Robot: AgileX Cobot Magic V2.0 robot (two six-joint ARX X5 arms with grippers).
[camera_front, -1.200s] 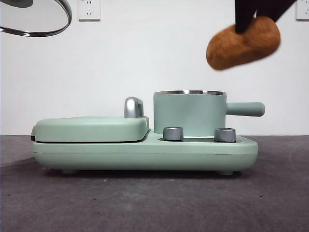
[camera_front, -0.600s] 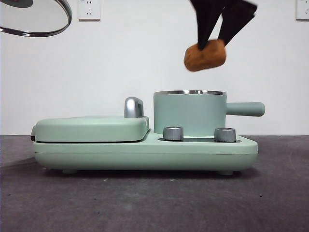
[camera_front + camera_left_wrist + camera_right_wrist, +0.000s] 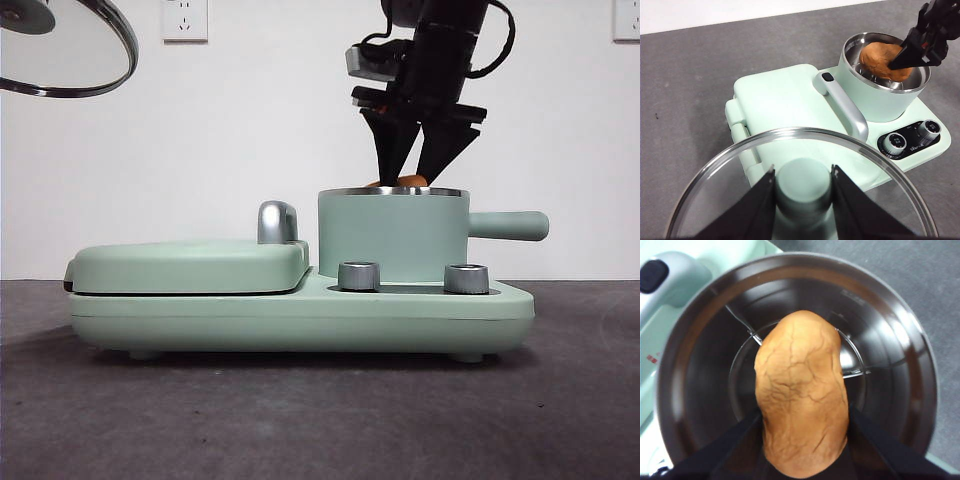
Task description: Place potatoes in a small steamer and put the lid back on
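The lid (image 3: 62, 48) is held up high over the left side of the desk (image 3: 300, 420), the left tool (image 3: 802, 192) clenched on its mint-green knob (image 3: 804, 185); glass disc tilted slightly, well clear of the appliance. Below it, the flat griddle cover (image 3: 190, 265) is seen closed, with its steel handle (image 3: 276, 222) beside the pot. Two dials (image 3: 359, 276) are set on the base in front of the pot.

Toward the right, the small steamer (image 3: 392, 235) sits on the base, open, its side handle (image 3: 508, 225) pointed to the desk's right edge. The right tool (image 3: 408, 178) is lowered at the rim, jaws closed on the potato (image 3: 801, 395). The potato is already inside the pot mouth, above the wire rack (image 3: 875, 80); only its top is seen over the rim in the front view. Whether it touches the rack cannot be told.

Progress judged: lid off, potato nearly placed but not released. Left to do: release the potato, clear the right tool, lid set back on the steamer.
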